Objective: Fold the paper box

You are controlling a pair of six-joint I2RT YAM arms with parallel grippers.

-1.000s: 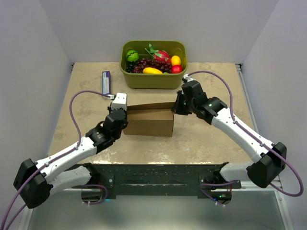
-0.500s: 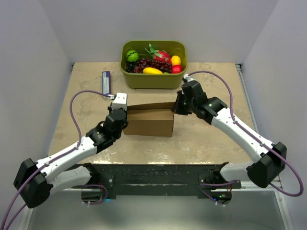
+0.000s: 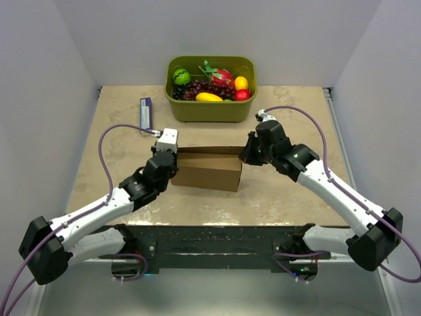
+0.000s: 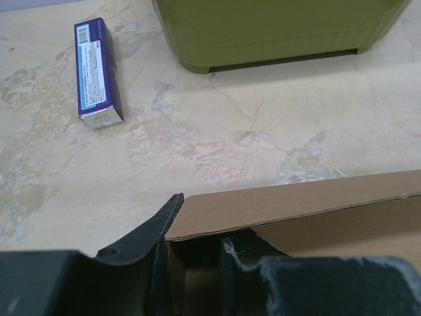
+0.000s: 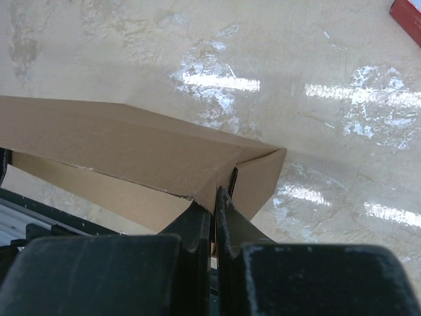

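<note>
– Paper box (image 3: 209,170) pinned at both ends: why take it that way?

– Start at the left hand (image 4: 197,247). Its jaws are closed on the left end wall, one finger (image 4: 161,220) outside the corner and the other inside the box. I see a gap beside the card, but I judge it is pinching that wall, not just bracing it upright. The right hand (image 5: 216,197) is clenched, its tips at the far right corner where a side flap meets the long wall. That looks like pressing or tucking the fold home.

– And the box itself?

– It is held up above the worktop (image 3: 289,191) between the two hands, walls up, open on top, a shallow brown rectangle. Holding both ends should keep it steady while the corner is worked.

– What can't you make out?

– Whether a sliver of card is nipped between the right fingers, because the seam there is too tight to read. The left wrist view cuts off most of the box's inside, and the overhead view hides any slots or tabs.

– Anything further out?

– A green tub (image 3: 210,108) of fruit sits behind, well apart from the box. A purple carton (image 3: 146,113) lies to its left. A red thing (image 5: 408,16) is clipped by the right wrist view's corner, and I cannot name it.
</note>
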